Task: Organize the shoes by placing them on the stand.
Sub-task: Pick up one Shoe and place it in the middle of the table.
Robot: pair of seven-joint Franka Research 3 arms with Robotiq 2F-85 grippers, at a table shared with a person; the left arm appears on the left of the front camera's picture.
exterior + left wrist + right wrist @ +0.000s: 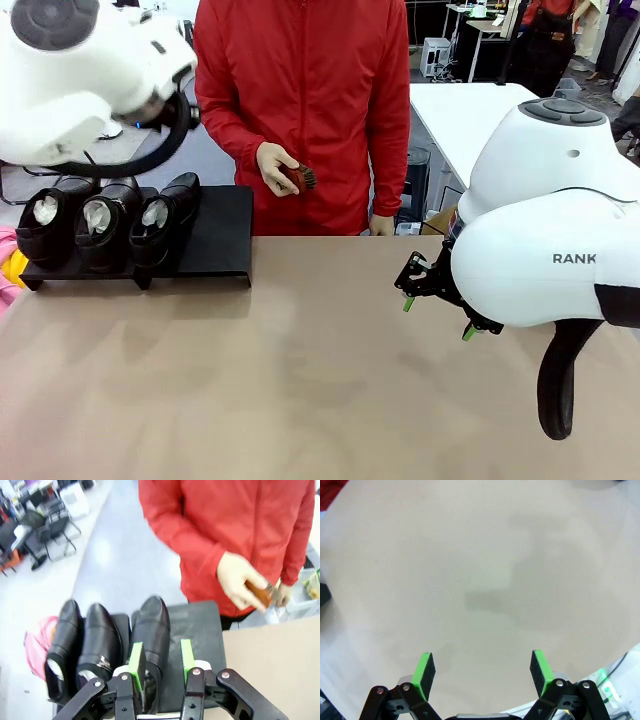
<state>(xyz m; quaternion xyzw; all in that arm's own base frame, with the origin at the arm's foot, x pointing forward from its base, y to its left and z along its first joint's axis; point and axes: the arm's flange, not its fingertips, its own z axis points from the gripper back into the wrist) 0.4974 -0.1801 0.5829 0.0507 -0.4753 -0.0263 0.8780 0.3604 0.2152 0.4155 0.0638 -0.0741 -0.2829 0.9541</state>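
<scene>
Three glossy black shoes (pixel 105 222) stuffed with white paper stand side by side on the left part of the low black stand (pixel 225 232). In the left wrist view my left gripper (pixel 161 652) hangs over the rightmost shoe (pixel 152 627), part-way open with nothing held. Its green pads (pixel 136 660) sit above that shoe's heel end and the bare stand (pixel 197 625). My right gripper (pixel 437 318) hovers low over the table at the right. In its own view it (pixel 482 667) is wide open over bare tabletop.
A person in a red jacket stands behind the table at the far edge, one hand holding a small brown brush (pixel 300 178) (pixel 257 594). The right part of the stand is free. A pink and yellow thing (pixel 8 262) lies at the table's left edge.
</scene>
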